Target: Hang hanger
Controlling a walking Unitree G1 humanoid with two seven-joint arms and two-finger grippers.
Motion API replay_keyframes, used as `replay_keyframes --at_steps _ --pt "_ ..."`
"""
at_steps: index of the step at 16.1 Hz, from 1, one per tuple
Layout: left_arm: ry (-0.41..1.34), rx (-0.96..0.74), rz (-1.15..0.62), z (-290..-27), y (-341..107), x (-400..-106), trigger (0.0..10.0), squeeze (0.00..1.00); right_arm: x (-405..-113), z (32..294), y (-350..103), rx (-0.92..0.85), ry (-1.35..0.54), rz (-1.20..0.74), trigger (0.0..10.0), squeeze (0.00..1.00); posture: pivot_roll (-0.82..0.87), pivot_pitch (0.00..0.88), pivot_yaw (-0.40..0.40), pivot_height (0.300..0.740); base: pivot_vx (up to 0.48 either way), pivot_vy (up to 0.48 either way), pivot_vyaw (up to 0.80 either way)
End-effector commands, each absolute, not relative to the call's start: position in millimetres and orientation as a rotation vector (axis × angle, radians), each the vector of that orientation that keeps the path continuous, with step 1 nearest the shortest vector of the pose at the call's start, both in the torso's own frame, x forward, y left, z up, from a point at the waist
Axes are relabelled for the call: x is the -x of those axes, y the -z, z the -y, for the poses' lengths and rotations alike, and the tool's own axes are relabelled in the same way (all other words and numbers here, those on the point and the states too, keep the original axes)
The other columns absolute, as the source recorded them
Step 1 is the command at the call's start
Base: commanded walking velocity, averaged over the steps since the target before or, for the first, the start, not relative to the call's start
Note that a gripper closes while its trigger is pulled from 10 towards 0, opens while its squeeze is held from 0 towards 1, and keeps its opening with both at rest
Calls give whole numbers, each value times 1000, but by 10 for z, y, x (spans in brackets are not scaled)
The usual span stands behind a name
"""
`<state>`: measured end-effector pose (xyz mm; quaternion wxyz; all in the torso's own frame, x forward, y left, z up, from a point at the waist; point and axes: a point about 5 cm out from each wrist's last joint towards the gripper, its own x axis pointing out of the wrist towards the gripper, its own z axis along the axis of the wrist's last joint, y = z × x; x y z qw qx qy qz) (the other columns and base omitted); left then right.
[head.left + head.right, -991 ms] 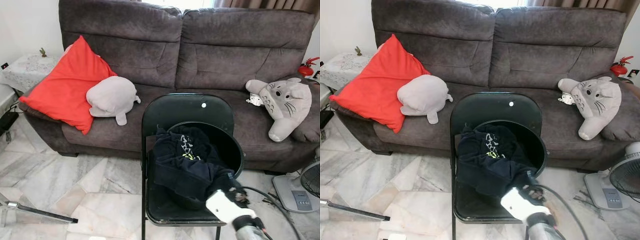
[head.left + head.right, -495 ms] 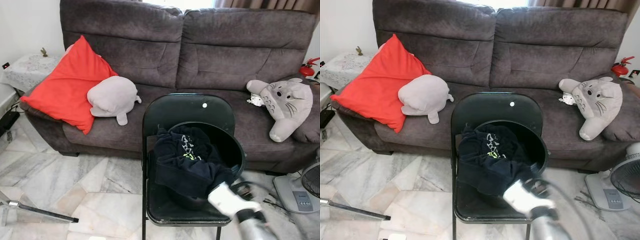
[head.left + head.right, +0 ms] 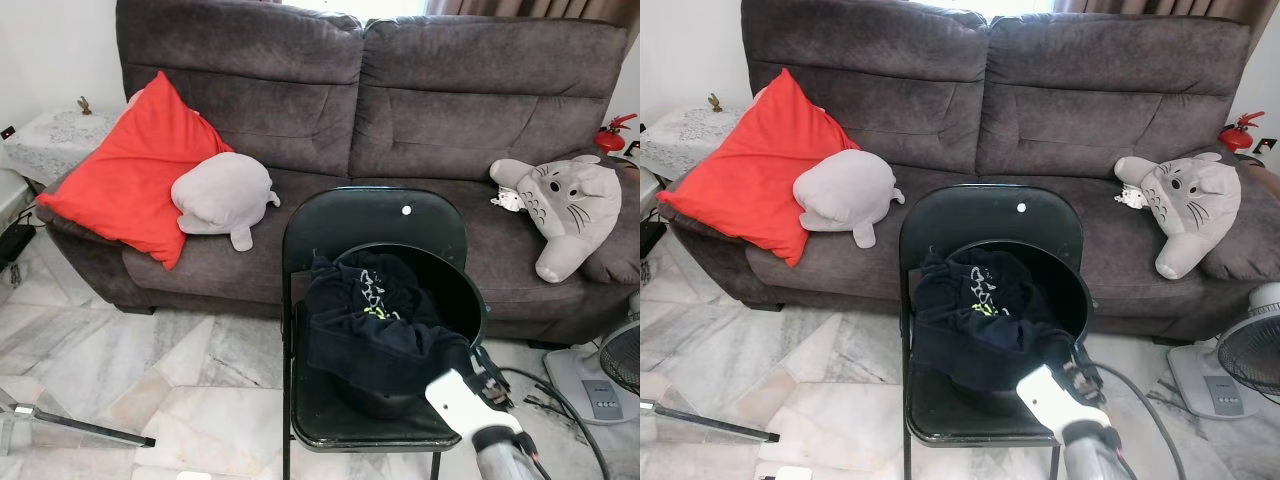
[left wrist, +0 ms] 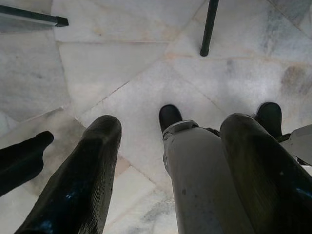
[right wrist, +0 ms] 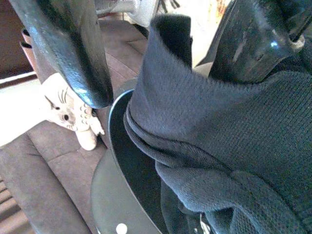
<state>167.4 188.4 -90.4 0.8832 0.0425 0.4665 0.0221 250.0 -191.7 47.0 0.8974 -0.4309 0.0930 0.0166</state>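
A dark navy garment (image 3: 370,320) is heaped in a black bucket (image 3: 467,292) that stands on a black folding chair (image 3: 370,215) in front of the sofa. My right gripper (image 3: 481,366) is at the garment's lower right edge, by the bucket's rim. In the right wrist view its fingers (image 5: 68,48) stand open on either side of a raised fold of the navy cloth (image 5: 209,126). My left gripper (image 4: 170,122) hangs open over the marble floor, with my own leg and foot between its fingers. I see no hanger.
A grey sofa (image 3: 420,110) runs behind the chair, carrying a red cushion (image 3: 130,170), a grey plush (image 3: 222,195) and a cat-like plush (image 3: 565,205). A fan (image 3: 610,370) and cables lie at the right. A metal bar (image 3: 80,428) lies on the floor at the left.
My right gripper swung about at the bucket's front right and now sits at about the same height, against the garment's edge. The camera swayed a little. The garment and bucket stayed put.
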Motion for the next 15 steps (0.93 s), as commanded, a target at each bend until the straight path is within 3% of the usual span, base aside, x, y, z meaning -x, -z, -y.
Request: replay_keyframes --at_steps 1,8,10,15 --pt "-42 -96 -995 -1892 931 -1615 10000 0 -2515 1880 -433 883 -64 -213 10000 0 -116 72 -15 740 0 0 0" --pt "-47 -92 -995 -1891 933 -1609 10000 0 -2635 1872 -561 968 -149 -132 10000 0 -116 74 -17 740 0 0 0" --pt "-46 -92 -996 -1889 934 -1607 10000 0 -2594 1790 -459 1008 -300 -173 10000 0 -119 74 -15 740 0 0 0" --pt "-49 -94 -995 -1894 933 -1608 10000 0 -2672 1740 -619 1143 -381 -66 10000 0 -115 75 -16 740 0 0 0"
